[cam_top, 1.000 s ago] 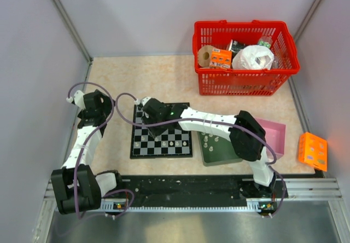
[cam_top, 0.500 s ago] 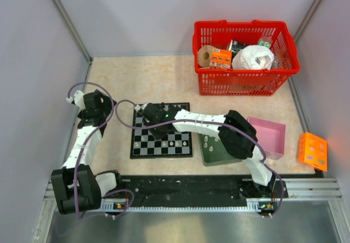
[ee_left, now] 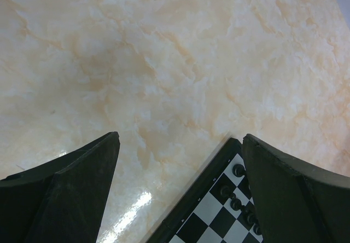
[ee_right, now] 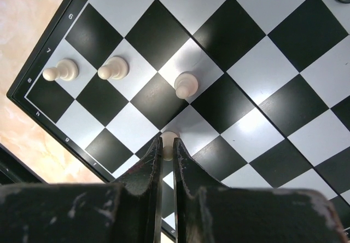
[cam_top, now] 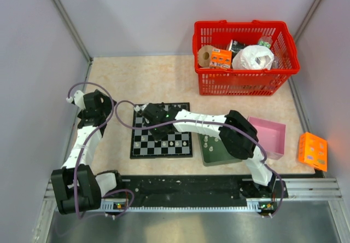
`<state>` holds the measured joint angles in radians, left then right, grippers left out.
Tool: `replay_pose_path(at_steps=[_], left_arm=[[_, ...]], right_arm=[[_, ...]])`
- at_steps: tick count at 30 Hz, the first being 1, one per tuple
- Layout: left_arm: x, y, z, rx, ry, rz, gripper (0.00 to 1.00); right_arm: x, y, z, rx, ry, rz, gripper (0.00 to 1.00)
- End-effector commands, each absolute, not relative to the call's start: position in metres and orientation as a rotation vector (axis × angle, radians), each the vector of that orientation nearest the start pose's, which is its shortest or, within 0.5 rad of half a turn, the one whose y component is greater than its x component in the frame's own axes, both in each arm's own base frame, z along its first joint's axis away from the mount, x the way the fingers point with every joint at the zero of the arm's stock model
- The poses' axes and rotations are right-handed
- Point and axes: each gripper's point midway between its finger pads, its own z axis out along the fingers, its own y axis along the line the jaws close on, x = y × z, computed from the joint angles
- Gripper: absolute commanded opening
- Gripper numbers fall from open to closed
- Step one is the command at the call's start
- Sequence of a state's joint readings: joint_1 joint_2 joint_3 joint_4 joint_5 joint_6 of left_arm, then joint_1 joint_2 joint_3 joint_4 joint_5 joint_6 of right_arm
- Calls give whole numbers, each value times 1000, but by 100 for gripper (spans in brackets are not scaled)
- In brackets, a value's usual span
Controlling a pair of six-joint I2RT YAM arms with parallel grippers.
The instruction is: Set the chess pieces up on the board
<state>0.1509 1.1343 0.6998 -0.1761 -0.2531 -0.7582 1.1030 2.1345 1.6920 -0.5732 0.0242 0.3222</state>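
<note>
The checkered board (cam_top: 143,148) lies left of centre on the table. My right gripper (ee_right: 167,144) is over it, shut on a whitish chess piece (ee_right: 168,143) held between the fingertips just above the squares. Three whitish pieces (ee_right: 186,84) stand on the board's near rows in the right wrist view. Black pieces (ee_left: 238,171) stand along the board's far corner in the left wrist view. My left gripper (ee_left: 180,144) is open and empty over the bare table beside that corner; in the top view it (cam_top: 97,105) is left of the board.
A dark green tray (cam_top: 219,151) with a few whitish pieces lies right of the board. A pink box (cam_top: 270,136) is further right, an orange block (cam_top: 313,150) at the right wall. A red basket (cam_top: 246,57) with packages stands at the back right.
My right gripper has come down over the middle of the board with the piece. In the last half second it barely moved. The left arm stayed still.
</note>
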Motion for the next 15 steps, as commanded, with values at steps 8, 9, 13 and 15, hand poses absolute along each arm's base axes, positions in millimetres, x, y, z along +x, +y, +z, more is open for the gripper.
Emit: replay_pose_path(at_steps=[8,9,13,15], left_arm=[[344,73,152,-1066,1807,-85,99],[345,72,152,-1065,1807,-87,99],[345,72,151,-1068,1809,-86,99],[345,72,151,-1068,1809,-87,99]], right_arm=[[201,450,71,-1055,2440,512,1],[201,451,71,-1057,2439,514,1],[196,453,70,-1076,2445,544,1],[195,453,69,-1080,2447,543,1]])
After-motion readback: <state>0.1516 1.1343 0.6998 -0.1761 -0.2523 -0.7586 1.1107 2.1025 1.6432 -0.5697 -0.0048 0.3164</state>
